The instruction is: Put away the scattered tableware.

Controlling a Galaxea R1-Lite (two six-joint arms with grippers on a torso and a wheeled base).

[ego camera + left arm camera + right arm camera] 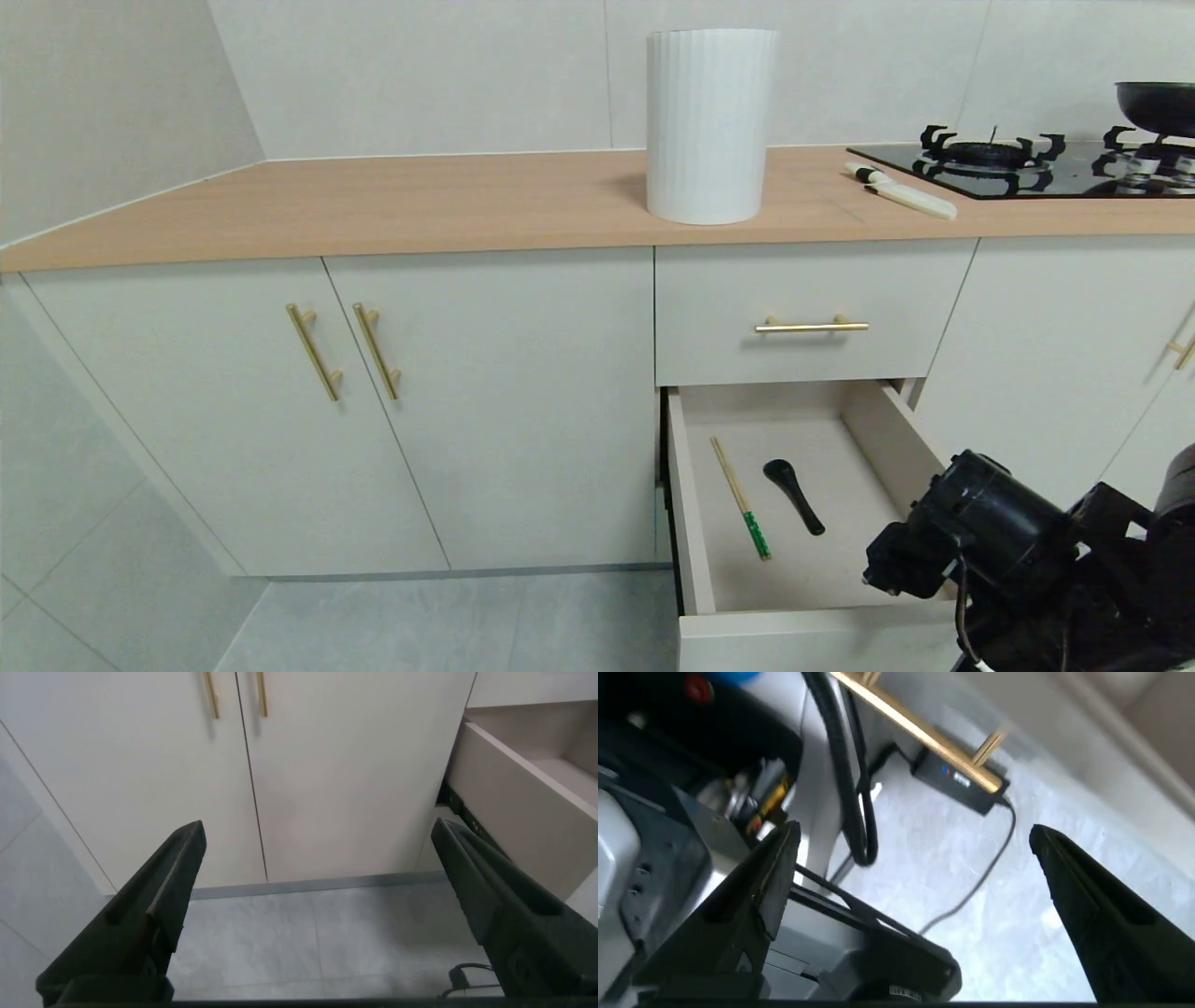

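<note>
The lower drawer [688, 509] stands pulled out under the counter. In it lie a pair of wooden chopsticks with green tips [741, 499] and, just to their right, a black spoon [794, 496]. A white-handled knife [902, 191] rests on the wooden counter beside the stove. My right arm [980, 532] hangs by the drawer's front right corner. My right gripper [915, 838] is open and holds nothing, with floor and cables behind it. My left gripper [318, 835] is open and holds nothing, low in front of the cabinet doors, with the drawer's side [523, 793] beyond one finger.
A tall white ribbed container [709, 126] stands on the counter [420, 201] above the drawers. A black gas stove [1018, 166] with a dark pan [1158, 103] sits at the far right. The upper drawer [810, 313] is closed. Grey tiled floor [420, 625] lies before the cabinets.
</note>
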